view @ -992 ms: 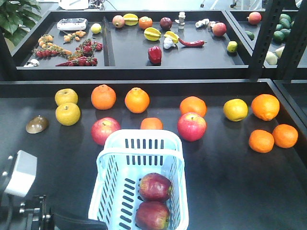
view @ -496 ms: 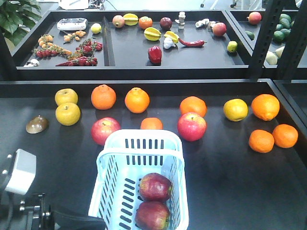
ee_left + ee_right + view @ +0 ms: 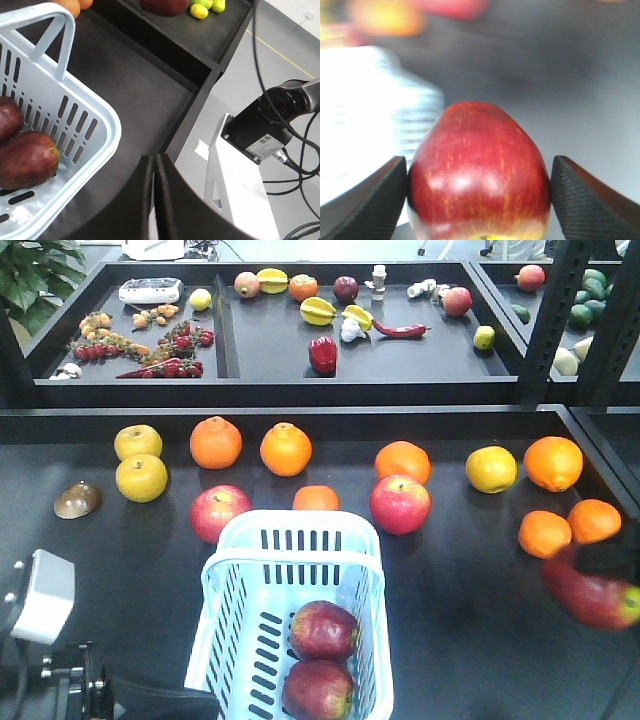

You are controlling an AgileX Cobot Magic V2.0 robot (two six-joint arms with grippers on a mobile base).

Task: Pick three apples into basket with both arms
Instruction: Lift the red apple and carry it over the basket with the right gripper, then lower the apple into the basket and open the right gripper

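1. Dark red fills the right wrist view: the right gripper [image 3: 479, 200] has its two ribbed black fingers [image 3: 365, 200] pressed against either side of the third apple [image 3: 479, 170], which sits squarely between them with a yellow-green patch at its lower edge.
2. From the front the same apple [image 3: 590, 595] is a motion-blurred streak at the right edge of the black table [image 3: 470, 640], just below two oranges and well apart from the basket [image 3: 295, 540]. My guess is that it is being carried across.
3. To do this step well, I would bring the apple over the open top, clear of the pale handle [image 3: 62, 40] and rim, then lower it before letting go, since the blur suggests speed and a high drop could bruise or bounce.
4. Aim for the far, bare end of the basket floor; the near end is taken.
5. Two maroon apples [image 3: 322, 630] already lie inside, one just behind the other, touching or nearly so.
6. The left gripper [image 3: 155, 200] has its flat fingers pressed together on nothing, parked just outside the basket's near corner, out of the way.
7. Brighter pinkish apples [image 3: 400, 503] and oranges [image 3: 285, 448] lie on the table beyond the basket; leave them.
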